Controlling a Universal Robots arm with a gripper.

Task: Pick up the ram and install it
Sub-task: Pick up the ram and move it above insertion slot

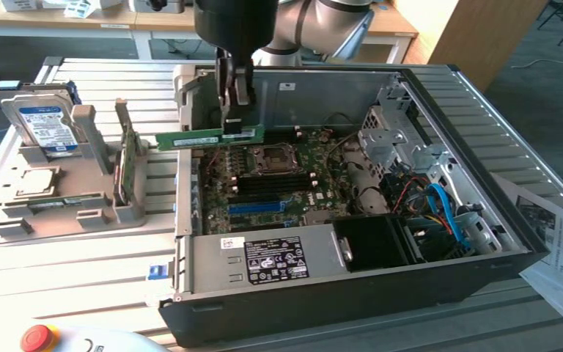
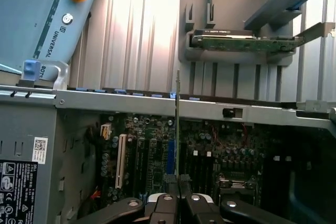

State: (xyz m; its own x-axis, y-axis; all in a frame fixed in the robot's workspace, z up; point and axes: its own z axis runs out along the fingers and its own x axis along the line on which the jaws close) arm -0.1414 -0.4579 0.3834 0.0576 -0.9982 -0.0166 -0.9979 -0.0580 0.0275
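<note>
- Near the edge of the tabletop [image 1: 67,264] on the exterior view's left, a grey holder [image 1: 91,213] is set. A silver hard drive [image 1: 39,123] with a blue label is slotted upright in its far part. A broader green card [image 1: 125,165] is stood on edge in the slot nearest the case.
- The ram [image 1: 196,138] is held level in the air over the far left corner of the open computer case [image 1: 360,293]. It is above the motherboard [image 1: 272,187] and is not yet seated in a slot.
- The claw [image 1: 234,126] is closed tight on the ram. The flat faces are pinched off-centre, toward the stick's end on the exterior view's right. In the wrist view the fingertips [image 2: 167,205] are seen pressed together on the thin edge.
- The ram is judged to be light, stiff, thin and fragile, so it is likely to be harmed by bending or twisting. A hold on the flat faces near the upper long edge is judged best, with the contact edge left free. With an off-centre hold, some tilt may be expected.
- Inside the case, the motherboard is laid on the floor and a power supply [image 1: 272,260] with a dark label is fixed along the near wall. A metal drive cage [image 1: 394,139] and blue cables [image 1: 448,209] are found toward the exterior view's right.
</note>
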